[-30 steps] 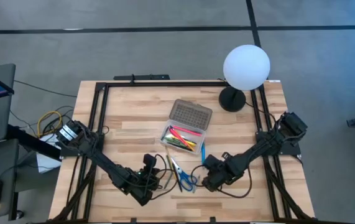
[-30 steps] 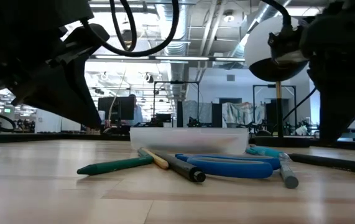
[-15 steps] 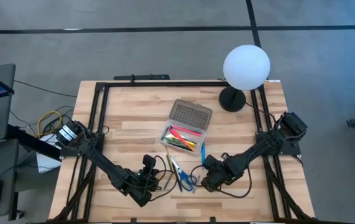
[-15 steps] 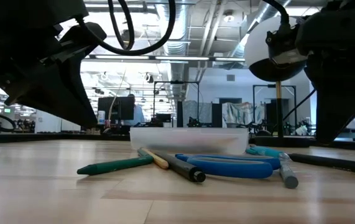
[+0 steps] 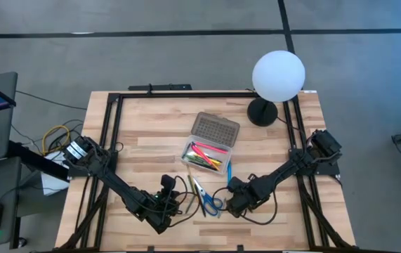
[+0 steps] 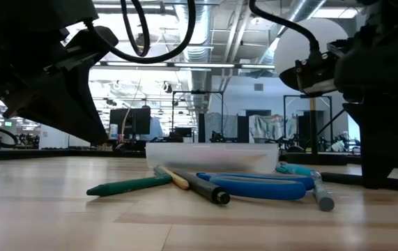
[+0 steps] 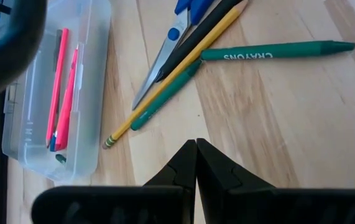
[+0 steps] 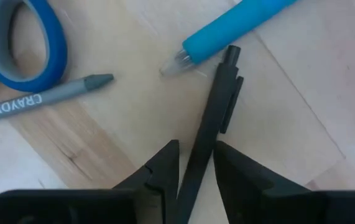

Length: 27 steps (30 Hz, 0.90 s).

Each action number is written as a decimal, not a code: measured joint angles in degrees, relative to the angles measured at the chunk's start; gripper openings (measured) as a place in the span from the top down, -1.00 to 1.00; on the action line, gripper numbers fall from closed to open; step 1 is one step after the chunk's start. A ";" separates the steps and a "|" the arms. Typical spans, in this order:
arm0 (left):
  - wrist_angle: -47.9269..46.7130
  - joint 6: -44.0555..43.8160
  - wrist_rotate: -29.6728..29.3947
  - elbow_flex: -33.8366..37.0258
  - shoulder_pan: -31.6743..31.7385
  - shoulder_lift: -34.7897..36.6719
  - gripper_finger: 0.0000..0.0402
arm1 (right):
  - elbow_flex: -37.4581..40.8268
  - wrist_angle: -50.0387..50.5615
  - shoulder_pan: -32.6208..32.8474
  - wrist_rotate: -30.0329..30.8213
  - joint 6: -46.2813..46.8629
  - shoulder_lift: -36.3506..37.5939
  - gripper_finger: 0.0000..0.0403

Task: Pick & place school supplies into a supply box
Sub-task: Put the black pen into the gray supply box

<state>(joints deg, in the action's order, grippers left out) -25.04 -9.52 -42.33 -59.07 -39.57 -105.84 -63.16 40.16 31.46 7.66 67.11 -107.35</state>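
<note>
Black pen [image 8: 211,121] lies on the wooden table [image 5: 151,133] between my right gripper [image 8: 194,158] fingers, which straddle it slightly parted, not clamped. Beside it: light-blue pen [image 8: 239,28], grey crayon [image 8: 40,99], blue-handled scissors [image 8: 22,37]. Clear plastic supply box [image 5: 206,156], lid open, holds pink pens mid-table. My left gripper [image 7: 196,158] rests closed near the green crayon [image 7: 276,51].

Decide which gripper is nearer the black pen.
Right. The right gripper straddles the black pen, which lies between its fingers. The left gripper waits across the scissors, farther off.
</note>
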 joint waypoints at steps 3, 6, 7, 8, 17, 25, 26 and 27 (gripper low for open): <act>0.02 -0.02 -0.01 0.00 0.02 0.00 1.00 | 0.00 0.40 0.00 -0.05 -0.12 -0.02 0.54; 0.04 0.00 -0.04 0.00 0.02 0.00 1.00 | 0.01 1.11 0.00 -0.20 -0.13 -0.11 0.58; 0.04 0.01 -0.04 0.00 0.02 0.00 1.00 | 0.02 1.18 0.02 -0.20 -0.15 -0.11 0.61; 0.07 0.02 -0.04 0.00 0.02 0.00 1.00 | 0.04 1.24 0.02 -0.19 -0.18 -0.11 0.64; 0.07 0.00 -0.11 0.00 0.02 0.00 1.00 | 0.11 1.57 0.02 -0.05 -2.12 -0.13 0.85; 0.07 0.00 -0.13 0.00 0.02 0.00 1.00 | 0.16 1.54 0.30 0.23 -3.93 -0.09 0.88; 0.07 0.01 -0.13 0.00 0.02 0.00 1.00 | 0.21 1.52 0.44 0.33 -4.19 0.07 0.88; 0.07 0.02 -0.13 0.00 0.02 0.00 1.00 | 0.22 1.41 0.56 0.40 -4.26 0.16 0.88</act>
<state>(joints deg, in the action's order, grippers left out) -24.97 -9.50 -42.46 -59.07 -39.55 -105.84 -62.94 41.57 32.03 8.06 62.85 -107.19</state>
